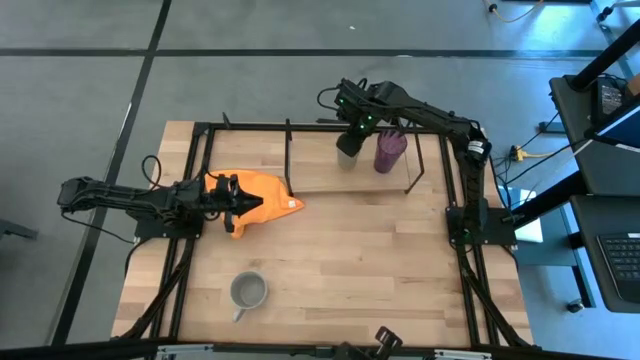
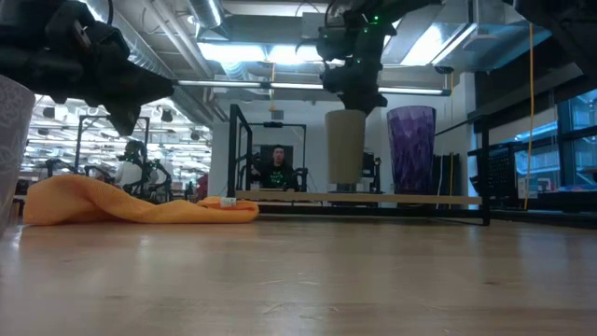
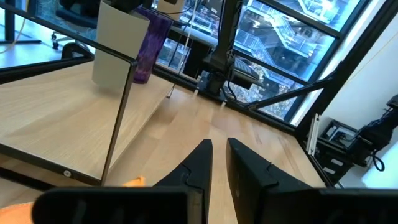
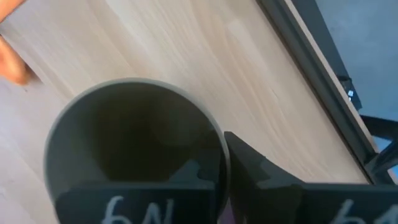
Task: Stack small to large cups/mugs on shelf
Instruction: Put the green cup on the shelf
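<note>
- Right gripper (image 1: 349, 141): you are holding the olive-green cup (image 2: 346, 147) by its rim, one finger (image 4: 261, 180) inside the wall and the other outside, jaws narrowed onto that wall.
- Olive-green cup: it is hanging upright directly below your right gripper, long axis vertical, open mouth pointing up at the wrist camera; in the low view its base is sitting at, or just above, the shelf (image 2: 373, 198) board, and you cannot tell whether it is touching.
- Purple ribbed cup (image 1: 389, 151): it is standing upright on the shelf just beside the held cup, on the side of your right gripper toward the right arm's base, mouth up, long axis vertical, a narrow gap showing between the two.
- Grey mug (image 1: 248, 291): it is sitting upright on the tabletop (image 1: 380, 270), well apart from both grippers, mouth up, handle pointing toward the table's near edge.
- Left gripper (image 1: 240, 203): you are holding it well above the orange cloth (image 1: 262, 205), fingers (image 3: 194, 169) close together with a thin gap, gripping nothing visible, tips pointing toward the shelf.
- Orange cloth: it is lying crumpled beneath and beyond the left fingertips, its long axis running toward the shelf's wire frame.
- A person (image 2: 277, 171) is sitting in the room beyond the shelf.
</note>
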Action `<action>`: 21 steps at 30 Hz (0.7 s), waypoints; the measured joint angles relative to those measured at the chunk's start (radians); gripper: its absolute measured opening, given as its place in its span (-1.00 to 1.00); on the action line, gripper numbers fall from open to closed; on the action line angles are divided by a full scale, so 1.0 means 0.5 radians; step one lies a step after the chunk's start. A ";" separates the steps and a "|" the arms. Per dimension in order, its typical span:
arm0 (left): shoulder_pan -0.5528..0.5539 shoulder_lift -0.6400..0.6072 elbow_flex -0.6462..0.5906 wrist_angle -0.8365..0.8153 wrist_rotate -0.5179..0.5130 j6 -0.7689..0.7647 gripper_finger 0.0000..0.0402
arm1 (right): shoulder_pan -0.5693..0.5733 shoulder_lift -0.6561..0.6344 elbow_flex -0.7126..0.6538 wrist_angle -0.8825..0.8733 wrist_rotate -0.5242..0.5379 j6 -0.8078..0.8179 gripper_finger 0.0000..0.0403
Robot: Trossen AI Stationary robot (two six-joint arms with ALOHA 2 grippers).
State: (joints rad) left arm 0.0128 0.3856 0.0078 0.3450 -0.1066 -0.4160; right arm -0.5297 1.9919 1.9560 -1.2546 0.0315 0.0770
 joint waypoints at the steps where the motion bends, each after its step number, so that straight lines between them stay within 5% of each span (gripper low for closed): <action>1: 0.000 0.000 0.000 0.000 0.000 0.000 -0.79 | -0.001 0.000 0.000 -0.008 0.000 0.006 -0.93; 10: 0.000 0.000 0.000 0.000 0.000 0.000 -0.79 | -0.001 0.000 0.000 -0.027 0.001 0.061 -0.90; 21: 0.000 0.000 0.000 0.001 0.000 0.000 -0.79 | -0.001 0.000 0.000 -0.040 0.017 0.094 -0.61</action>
State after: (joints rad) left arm 0.0128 0.3857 0.0078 0.3454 -0.1066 -0.4160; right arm -0.5301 1.9919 1.9560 -1.2747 0.0399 0.1242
